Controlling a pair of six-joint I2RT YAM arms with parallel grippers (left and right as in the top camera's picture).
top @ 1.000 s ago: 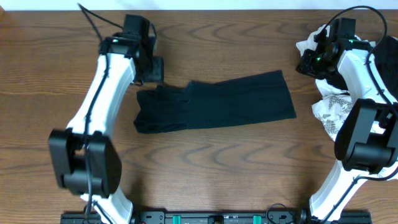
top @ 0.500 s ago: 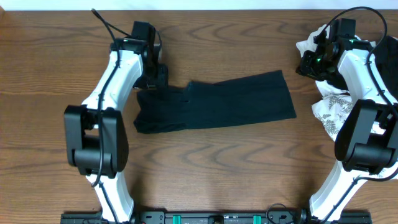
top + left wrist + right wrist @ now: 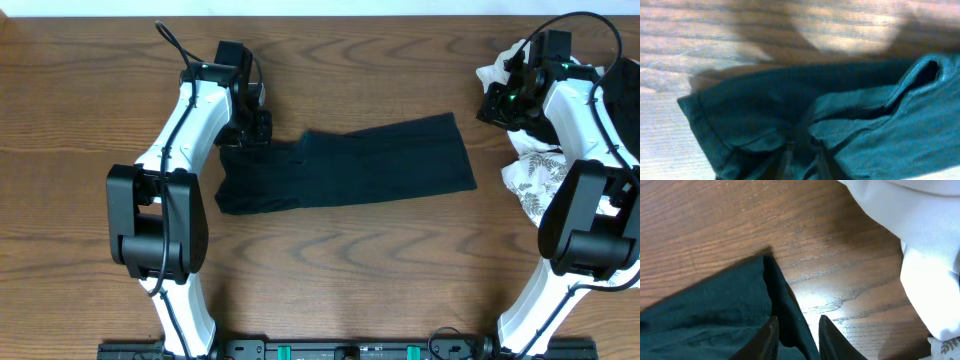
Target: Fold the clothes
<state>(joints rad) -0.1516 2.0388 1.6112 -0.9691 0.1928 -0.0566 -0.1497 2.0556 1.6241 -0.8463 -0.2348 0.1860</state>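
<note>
Black garment [image 3: 350, 165] lay as a long strip across the middle of the wooden surface [image 3: 350, 270]. Its right end was flat and its left end was bunched in doubled layers. The left end effector [image 3: 250, 130] was above the far-left corner of that garment. In the left wrist view the left end effector [image 3: 802, 156] had its jaws drawn close, with the dark fabric still below them, so I read it as not yet closed on the cloth. The hem and folded layers spread out ahead of it. A corner grip probably made sense here: holding one corner lets the arm lift that layer and carry it across for a fold, rather than dragging the whole piece.

The rest of the clothes were heaped at the far right edge: a white garment [image 3: 495, 72], a leaf-print garment [image 3: 535, 175] and a second black garment [image 3: 705, 315]. They looked parked there to keep the middle free for the piece in work. The right end effector [image 3: 500, 100] was at the left side of that heap, close to the middle garment. In the right wrist view the right end effector [image 3: 797, 335] had its jaws partly apart, with the edge of the middle black garment running between them. Could not tell whether it was clamped or just straddling. The white garment lay just to the right, with bare wood between it and the dark fabric.
</note>
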